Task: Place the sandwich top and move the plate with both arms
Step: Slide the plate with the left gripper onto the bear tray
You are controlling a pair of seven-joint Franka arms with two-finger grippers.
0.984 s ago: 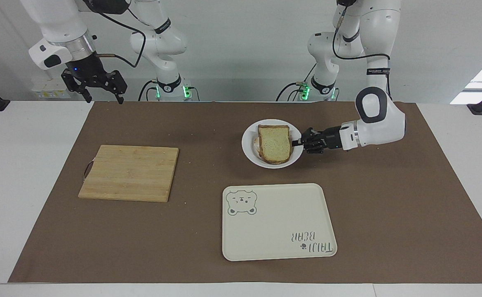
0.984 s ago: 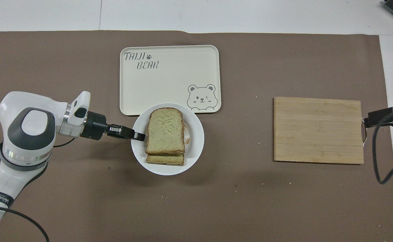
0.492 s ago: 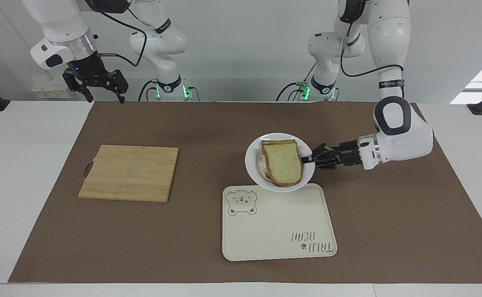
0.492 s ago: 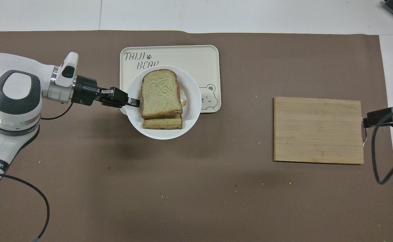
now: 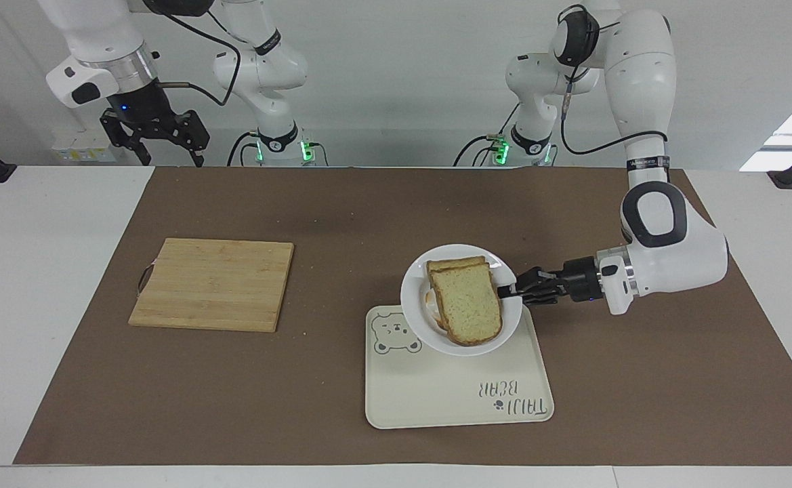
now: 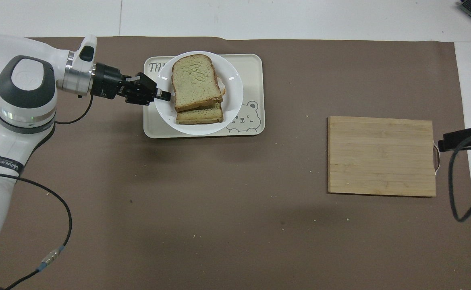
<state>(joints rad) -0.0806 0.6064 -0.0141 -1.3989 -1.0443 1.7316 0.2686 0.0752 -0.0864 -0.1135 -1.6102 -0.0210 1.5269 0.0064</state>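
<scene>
Left gripper: we see the left gripper [image 5: 509, 291] clenched on the rim of the plate [image 5: 414, 308], holding it in the air over the tray [image 5: 456, 400].
Plate: we find it tilted, lifted above the tray's end nearer the robots; in the overhead view the plate [image 6: 235, 86] covers much of the tray [image 6: 255, 64].
Bread slice: we note the top bread slice [image 5: 467, 305] lying on the plate, stacked on a lower slice [image 5: 451, 263] whose edge shows beneath it; from above, the top slice [image 6: 195, 80] sits slightly askew on the lower one [image 6: 199, 117].
Right gripper: we see the right gripper [image 5: 158, 146] raised with fingers spread, holding nothing, waiting above the table edge at the right arm's end.
Cutting board: we see a bare wooden board [image 5: 213, 283] on the brown mat [image 5: 341, 203], well apart from the tray, toward the right arm's end.
</scene>
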